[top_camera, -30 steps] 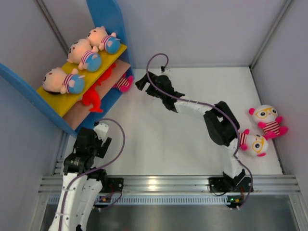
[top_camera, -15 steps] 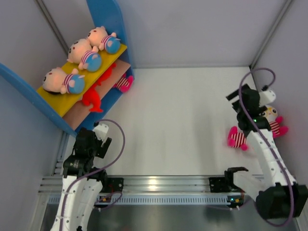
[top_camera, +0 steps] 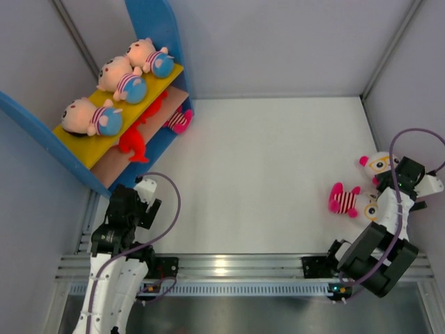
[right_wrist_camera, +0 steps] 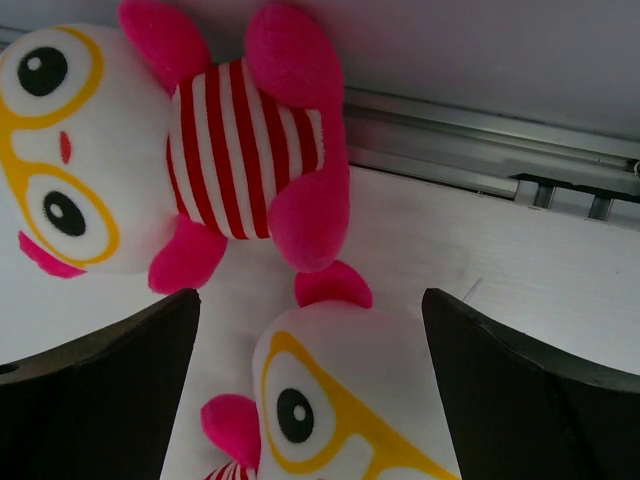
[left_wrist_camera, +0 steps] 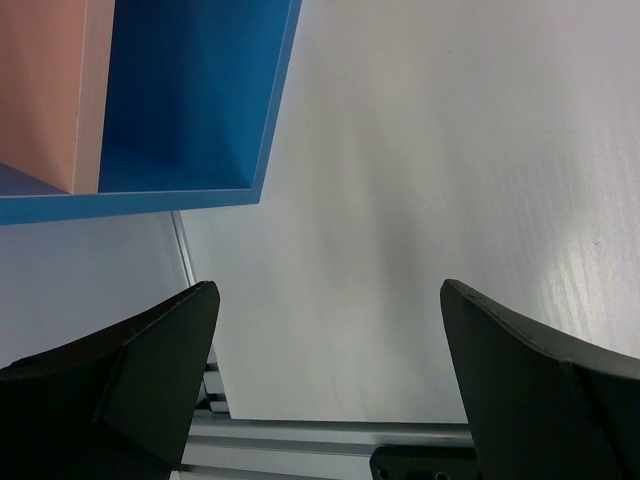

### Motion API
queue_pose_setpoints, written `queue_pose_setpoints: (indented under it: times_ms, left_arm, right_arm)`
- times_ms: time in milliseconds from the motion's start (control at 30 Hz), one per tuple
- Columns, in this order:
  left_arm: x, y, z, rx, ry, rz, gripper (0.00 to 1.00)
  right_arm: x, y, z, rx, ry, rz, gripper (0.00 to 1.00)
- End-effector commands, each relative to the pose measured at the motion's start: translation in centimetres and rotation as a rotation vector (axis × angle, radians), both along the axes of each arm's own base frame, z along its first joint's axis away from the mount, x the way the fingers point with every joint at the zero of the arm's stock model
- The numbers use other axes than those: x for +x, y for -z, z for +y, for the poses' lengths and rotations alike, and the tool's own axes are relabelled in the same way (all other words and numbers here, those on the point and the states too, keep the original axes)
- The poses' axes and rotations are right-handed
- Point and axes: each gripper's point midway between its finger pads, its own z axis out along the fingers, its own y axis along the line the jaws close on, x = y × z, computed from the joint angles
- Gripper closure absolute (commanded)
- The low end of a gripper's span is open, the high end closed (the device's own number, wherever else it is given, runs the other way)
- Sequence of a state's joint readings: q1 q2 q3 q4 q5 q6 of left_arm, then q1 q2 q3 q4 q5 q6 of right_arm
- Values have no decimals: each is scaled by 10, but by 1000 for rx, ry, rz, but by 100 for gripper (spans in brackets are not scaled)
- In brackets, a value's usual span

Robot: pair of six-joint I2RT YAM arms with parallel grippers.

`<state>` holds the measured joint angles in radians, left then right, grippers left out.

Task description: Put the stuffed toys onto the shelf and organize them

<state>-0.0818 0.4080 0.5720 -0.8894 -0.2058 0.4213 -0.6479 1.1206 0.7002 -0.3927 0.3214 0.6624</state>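
The shelf (top_camera: 149, 24) fills the upper left of the top view, with blue side panels, a yellow upper board (top_camera: 80, 147) and a tan lower board (top_camera: 111, 170). The white table (top_camera: 264, 160) spreads across the middle.

The left gripper (left_wrist_camera: 328, 290) hangs at the lower left with its fingers wide apart over bare table and nothing between them. The right gripper (right_wrist_camera: 310, 300) is at the right edge, its fingers also spread, hovering over two owls and clamped on neither.

These toys look light, soft and squashy, so a pinch should sink in rather than slip. The striped belly seems the best place to hold, since the round head would bulge out of the fingers.

Three peach dolls (top_camera: 122, 78) in striped shirts and blue pants lie in a row on the yellow board. Red creatures (top_camera: 135, 136) sit on the tan board below, and one striped owl sits on the blue bottom board. The upper owl (right_wrist_camera: 150, 160) and the lower owl (right_wrist_camera: 340, 400) lie close together on the table. Both are white with yellow glasses, pink ears and limbs.
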Motion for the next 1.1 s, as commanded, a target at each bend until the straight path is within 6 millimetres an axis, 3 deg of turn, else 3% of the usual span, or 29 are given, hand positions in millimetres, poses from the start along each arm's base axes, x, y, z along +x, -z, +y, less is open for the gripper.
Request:
queue_pose_setpoints:
  times_ms: [0, 400, 533, 700, 800, 833, 900, 933, 1000, 1033, 1067]
  left_arm:
    - [10, -9, -1, -5, 0, -48, 2]
    - [11, -5, -1, -3, 3, -23, 2]
    - [11, -4, -1, -2, 5, -12, 2]
    - [11, -1, 1, 0, -4, 3, 2]
    - [11, -1, 1, 0, -7, 6, 2]
    - [11, -1, 2, 0, -10, 8, 2]
    - [10, 0, 2, -1, -14, 9, 2]
    - [10, -1, 2, -1, -14, 7, 2]
    - [11, -1, 2, -2, -15, 8, 2]
    - [10, 0, 3, -2, -18, 9, 2]
    - [10, -1, 3, -1, -17, 6, 2]
  right_arm:
    - [19, -16, -14, -72, -38, -72, 6]
    - [33, 7, -53, -76, -53, -11, 4]
    - [50, 5, -59, -88, -109, -61, 3]
    - [72, 16, -60, -75, -198, -104, 6]
    - [76, 22, -61, -66, -224, -94, 26]
    - [76, 23, -62, -68, -229, -89, 44]
    - [78, 22, -62, -71, -246, -85, 60]
    - [80, 21, -60, -70, -259, -94, 75]
    - [82, 11, -60, -78, -263, -120, 93]
    - [83, 7, -59, -77, -263, -129, 100]
    - [87, 2, -55, -84, -273, -135, 100]
